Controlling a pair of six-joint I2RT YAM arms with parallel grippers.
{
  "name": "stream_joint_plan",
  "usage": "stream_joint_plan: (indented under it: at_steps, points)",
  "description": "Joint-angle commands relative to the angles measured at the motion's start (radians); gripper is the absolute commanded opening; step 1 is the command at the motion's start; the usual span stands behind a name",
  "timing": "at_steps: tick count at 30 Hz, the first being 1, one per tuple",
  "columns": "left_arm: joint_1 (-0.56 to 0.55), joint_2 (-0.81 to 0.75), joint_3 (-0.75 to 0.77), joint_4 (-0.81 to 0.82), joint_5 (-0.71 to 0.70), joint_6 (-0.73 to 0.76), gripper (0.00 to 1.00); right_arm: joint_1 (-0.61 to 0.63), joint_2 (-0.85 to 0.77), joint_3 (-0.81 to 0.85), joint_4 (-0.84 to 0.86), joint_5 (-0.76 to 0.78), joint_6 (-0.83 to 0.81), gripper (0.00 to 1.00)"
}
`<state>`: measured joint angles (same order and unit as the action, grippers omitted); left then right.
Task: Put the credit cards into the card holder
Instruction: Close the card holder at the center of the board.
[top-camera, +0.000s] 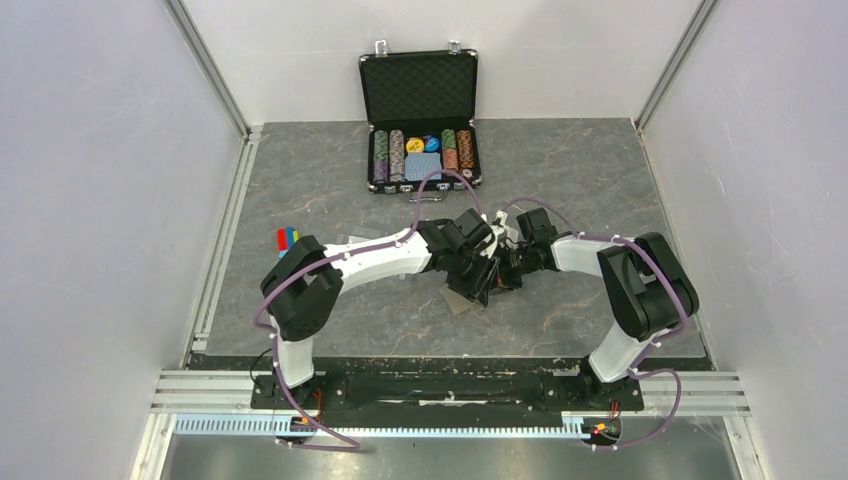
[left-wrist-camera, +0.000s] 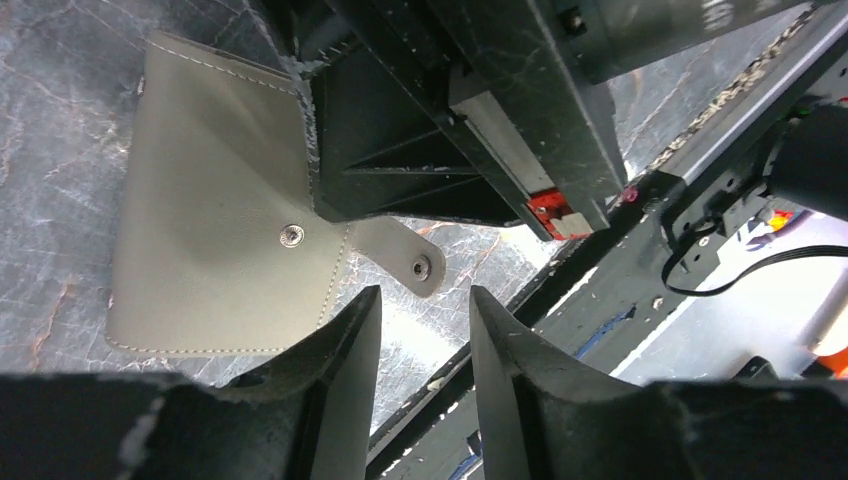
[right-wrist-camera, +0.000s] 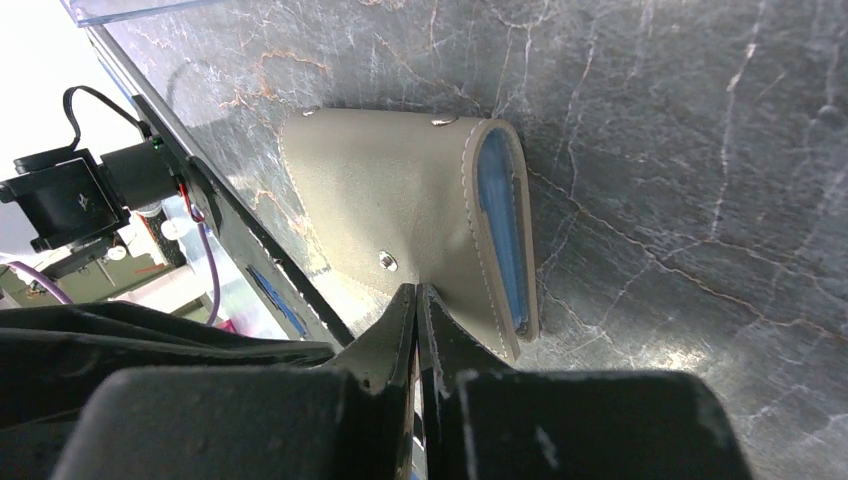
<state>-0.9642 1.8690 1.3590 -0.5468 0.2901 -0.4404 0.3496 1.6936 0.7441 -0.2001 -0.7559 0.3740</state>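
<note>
One grey marbled table (top-camera: 300, 180) carries everything, and both arms bend inward to meet near its middle: the left arm (top-camera: 370, 262) comes from the left and the right arm (top-camera: 600, 255) from the right. At the far edge of the table a black case (top-camera: 420, 90) stands open, with rows of poker chips and a blue deck in its lower half, well apart from the arms.

Between the two wrists, on the table, lies the card holder (left-wrist-camera: 210, 230), a taupe folding wallet. In the top view only a corner of it shows under the grippers. One leaf lies flat on the table; the other leaf is raised and curved, so the light blue lining (right-wrist-camera: 500, 230) shows in the gap between them.

The right gripper (right-wrist-camera: 416, 300) is closed, and its fingertips pinch the edge of the raised leaf. The left gripper (left-wrist-camera: 425, 300) is just beside the card holder with its fingers parted and nothing between them.

A little tab (left-wrist-camera: 405, 255) sticks out from the side of the wallet, near the left fingertips. A small metal snap (left-wrist-camera: 292, 236) sits on the leaf next to it.
</note>
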Motion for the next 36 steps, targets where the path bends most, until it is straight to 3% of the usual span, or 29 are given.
stream_joint_plan:
  at_steps: [1,6,17,36]
  points:
    - [-0.027,0.028,0.038,-0.015,-0.017,0.080,0.43,0.005,0.041,-0.025,-0.026,0.099,-0.029,0.02]
    - [-0.040,0.047,0.030,-0.007,-0.045,0.076,0.38,0.005,0.042,-0.026,-0.015,0.093,-0.019,0.02]
    - [-0.042,0.059,0.034,-0.023,-0.112,0.072,0.02,0.003,0.042,-0.029,-0.013,0.085,-0.023,0.01]
    - [0.029,0.011,0.014,0.031,-0.114,-0.006,0.02,0.003,0.013,-0.035,-0.089,0.158,-0.122,0.00]
